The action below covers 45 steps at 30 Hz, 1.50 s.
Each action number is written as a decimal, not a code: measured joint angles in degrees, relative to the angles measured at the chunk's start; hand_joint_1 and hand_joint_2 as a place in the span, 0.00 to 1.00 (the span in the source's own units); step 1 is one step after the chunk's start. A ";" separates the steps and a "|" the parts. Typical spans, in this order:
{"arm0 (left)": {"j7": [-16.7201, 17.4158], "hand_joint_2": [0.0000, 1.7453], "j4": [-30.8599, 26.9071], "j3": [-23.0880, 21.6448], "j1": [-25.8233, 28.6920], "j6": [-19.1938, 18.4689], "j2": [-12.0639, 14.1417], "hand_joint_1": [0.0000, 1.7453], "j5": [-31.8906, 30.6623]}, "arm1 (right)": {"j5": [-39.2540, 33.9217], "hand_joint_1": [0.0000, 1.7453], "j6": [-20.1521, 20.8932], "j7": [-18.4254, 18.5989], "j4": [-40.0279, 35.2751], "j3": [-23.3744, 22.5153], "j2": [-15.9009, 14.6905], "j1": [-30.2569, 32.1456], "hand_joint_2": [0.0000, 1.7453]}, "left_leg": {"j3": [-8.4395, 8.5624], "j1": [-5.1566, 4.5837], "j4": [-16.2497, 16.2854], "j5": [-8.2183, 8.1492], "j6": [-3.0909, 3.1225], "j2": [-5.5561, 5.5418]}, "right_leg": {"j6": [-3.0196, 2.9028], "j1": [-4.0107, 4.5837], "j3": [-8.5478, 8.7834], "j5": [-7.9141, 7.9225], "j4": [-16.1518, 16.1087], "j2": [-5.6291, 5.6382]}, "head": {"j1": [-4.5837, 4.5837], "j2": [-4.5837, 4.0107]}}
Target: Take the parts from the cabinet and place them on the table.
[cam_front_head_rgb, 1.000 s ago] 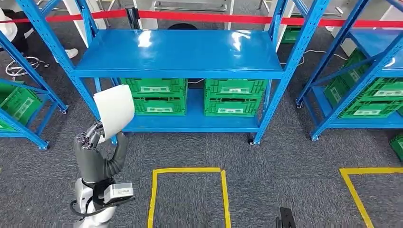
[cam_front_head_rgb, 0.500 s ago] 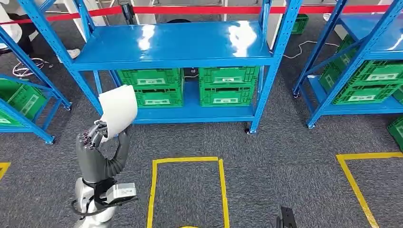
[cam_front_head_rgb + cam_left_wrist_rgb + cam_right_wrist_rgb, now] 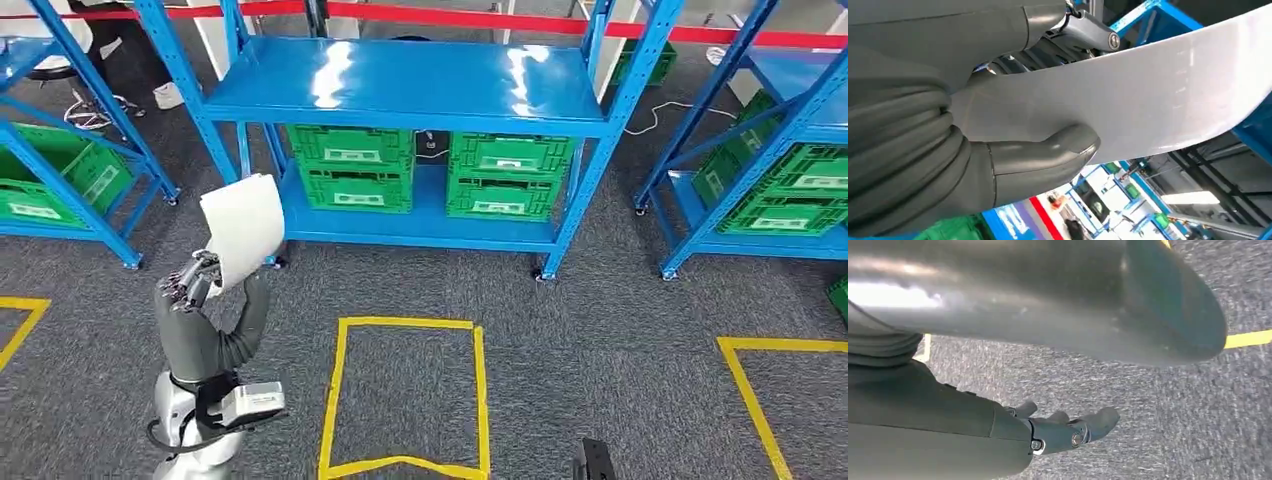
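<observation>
My left hand (image 3: 188, 283) is raised at the left of the head view and grips a white curved sheet part (image 3: 243, 228) by its lower edge. The part stands up above the hand, in front of the blue rack's left post. In the left wrist view the thumb (image 3: 1048, 150) presses on one face of the white part (image 3: 1148, 95) and the darker fingers lie behind it. My right hand (image 3: 1063, 430) hangs over the grey carpet, fingers loosely extended and holding nothing.
A blue rack (image 3: 410, 85) stands ahead with a bare shelf and green crates (image 3: 352, 165) below. More blue racks with green crates (image 3: 60, 170) flank it left and right. Yellow tape (image 3: 340, 390) marks squares on the carpet. Red barrier tape (image 3: 450, 12) runs behind.
The whole picture has shifted right and the racks sit higher, so the camera has moved. My left hand still holds the white part up the same way.
</observation>
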 joint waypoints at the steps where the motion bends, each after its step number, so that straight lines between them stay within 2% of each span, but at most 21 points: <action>1: 0.00 1.00 0.00 0.20 0.26 0.00 0.00 1.00 -0.09 | 0.07 0.00 0.15 -0.02 0.00 -0.02 0.00 0.01 0.00 | -0.33 0.00 0.32 0.06 -0.09 -0.46 | -0.13 0.02 1.07 1.04 -1.33 0.06 | 0.00 0.00; 4: 0.02 1.00 -0.35 0.53 0.44 0.00 -0.07 1.00 -0.46 | 0.37 0.00 0.61 -0.18 0.00 0.00 0.00 -0.01 0.00 | -0.89 0.03 1.24 -0.01 -0.31 -2.04 | -0.84 -0.04 9.04 6.73 -14.73 1.82 | 0.00 -0.02; 5: 0.00 1.00 -0.61 0.61 0.34 0.00 -0.18 1.00 -0.46 | 0.61 0.00 0.88 -0.15 0.00 0.00 -0.02 -0.01 0.00 | -1.55 -0.25 1.60 -0.02 -0.73 -2.41 | -1.16 -0.12 10.28 5.50 -17.13 4.26 | -0.07 -0.02; 9: 0.02 1.00 -0.98 0.75 0.56 0.02 -0.31 1.00 -0.46 | 1.18 0.00 0.92 -0.11 0.00 0.02 0.00 0.08 0.00 | -2.38 0.18 1.33 0.68 -2.25 -4.68 | -2.01 -0.08 10.08 6.15 -17.76 2.05 | -0.02 0.00; 12: 0.18 1.00 -1.73 1.03 0.79 0.04 -0.28 1.00 -0.37 | 1.82 0.00 0.88 0.11 0.00 0.07 0.17 -0.10 0.00 | -5.53 0.02 7.80 -3.43 -3.14 -0.32 | -2.99 -0.37 10.33 6.49 -18.39 0.18 | -0.48 0.00; 15: 0.22 1.00 -1.88 1.14 1.66 0.04 -0.20 1.00 -0.24 | 2.41 0.00 0.85 0.68 0.00 0.13 0.17 0.11 0.00 | -11.17 0.63 19.06 -7.30 -3.85 0.58 | -3.05 -0.34 10.19 6.44 -18.35 -1.88 | -0.48 -0.02; 17: 0.24 1.00 -2.32 1.29 2.31 0.04 -0.09 1.00 -0.22 | 2.82 0.00 0.85 1.05 0.00 0.31 0.20 0.04 0.00 | -9.40 0.97 15.33 -3.96 -4.09 0.99 | -2.98 -0.41 10.22 6.39 -18.29 -3.09 | -0.48 0.00; 18: 0.24 1.00 -2.62 1.36 2.37 0.04 -0.07 1.00 -0.22 | 3.02 0.00 0.85 1.11 0.00 0.39 0.22 -0.01 0.00 | -6.57 1.04 9.78 -1.10 -4.10 1.63 | -2.86 -0.47 10.30 6.34 -18.22 -3.79 | -0.48 -0.02; 19: 0.24 1.00 -2.86 1.42 2.36 0.04 -0.04 1.00 -0.22 | 3.11 0.00 0.85 1.11 0.00 0.46 0.22 -0.04 0.00 | -3.65 1.03 4.34 1.17 -4.04 3.09 | -2.66 -0.49 10.44 6.22 -18.13 -4.33 | -0.48 0.00; 20: 0.24 1.00 -3.10 1.42 2.30 0.04 -0.04 1.00 -0.24 | 3.15 0.00 0.85 1.09 0.00 0.50 0.22 -0.03 0.00 | -2.25 0.66 1.17 0.58 -3.87 5.90 | -2.27 -0.28 10.53 6.16 -18.09 -4.78 | -0.50 0.00; 21: 0.24 1.00 -3.28 1.42 2.36 0.04 -0.09 1.00 -0.24 | 3.30 0.00 0.83 1.03 0.00 0.55 0.22 -0.04 0.00 | -2.19 0.45 0.97 1.04 -3.03 5.10 | -1.85 0.00 10.48 6.08 -17.89 -5.16 | -0.33 -0.02; 26: 0.35 1.00 -3.87 1.51 2.82 0.04 0.02 1.00 -0.24 | 3.43 0.00 0.83 0.81 0.00 0.61 0.35 -0.16 0.00 | -2.73 0.59 0.68 1.81 -1.40 2.44 | -0.42 -0.22 10.57 6.01 -18.02 -6.95 | -0.31 -0.02; 28: 0.35 1.00 -4.00 1.60 2.78 0.04 -0.06 1.00 -0.24 | 3.50 0.00 0.83 0.77 0.00 0.63 0.39 -0.24 0.00 | -2.98 0.70 0.59 2.22 -0.81 1.53 | -0.13 -0.51 8.76 2.25 -13.13 -1.79 | 0.00 -0.02; 29: 0.35 1.00 -3.98 1.62 2.85 0.04 -0.13 1.00 -0.24 | 3.48 0.00 0.83 0.79 0.00 0.66 0.39 -0.16 0.00 | -3.20 0.69 0.59 2.31 -0.63 0.91 | -0.04 -0.49 6.62 -0.29 -8.29 -0.58 | 0.11 -0.02; 31: 0.35 1.00 -3.98 1.64 3.05 0.04 -0.13 1.00 -0.24 | 3.48 0.00 0.74 0.81 0.00 0.66 0.33 0.12 0.00 | -3.63 0.49 0.78 2.47 -0.44 -0.52 | -0.07 -0.26 3.02 -3.15 -0.47 0.09 | 0.11 0.00; 32: 0.35 1.00 -3.98 1.66 3.09 0.04 -0.13 1.00 -0.24 | 3.48 0.00 0.74 0.79 0.00 0.66 0.33 0.22 0.00 | -3.80 0.48 0.95 2.52 -0.51 -1.23 | -0.16 -0.19 2.83 -2.67 -0.06 0.12 | 0.11 0.00; 35: 0.31 1.00 -4.02 1.66 3.16 0.04 -0.13 1.00 -0.42 | 4.29 0.00 0.79 0.41 0.00 0.79 0.33 0.19 0.00 | -4.11 0.56 1.73 2.55 -0.79 -3.85 | -0.71 -0.28 9.13 4.01 -11.99 1.29 | 0.13 -0.02; 37: 0.18 1.00 -4.43 1.71 3.18 0.04 -0.13 1.00 -0.48 | 5.03 0.00 0.94 0.22 0.02 1.31 0.33 0.14 0.00 | -4.83 0.31 2.47 2.47 -1.60 -5.07 | -0.65 -0.42 11.47 3.93 -17.07 5.17 | 0.09 -0.02; 41: 0.22 1.00 -5.00 1.81 3.50 0.04 -0.07 1.00 -0.68 | 5.68 0.00 1.01 -0.13 0.00 2.03 0.45 -0.12 0.00 | -5.91 0.59 1.73 3.40 -3.29 -7.37 | -2.09 -0.59 11.33 4.70 -17.42 2.43 | 0.11 -0.02; 43: 0.22 1.00 -5.36 1.86 3.17 0.04 0.02 1.00 -1.09 | 5.88 0.00 0.94 -0.20 0.00 2.08 0.46 -0.46 0.00 | -6.91 0.64 4.33 1.31 -3.54 -1.89 | -2.95 -0.54 11.41 5.06 -17.95 1.16 | -0.44 -0.02; 45: 0.28 1.00 -5.38 1.86 2.77 0.04 0.00 1.00 -1.25 | 6.12 0.00 0.90 0.02 0.00 2.08 0.42 -0.23 0.00 | -11.06 0.94 13.50 -3.48 -4.39 0.65 | -3.13 -0.38 11.37 5.02 -17.94 -0.57 | -0.42 0.00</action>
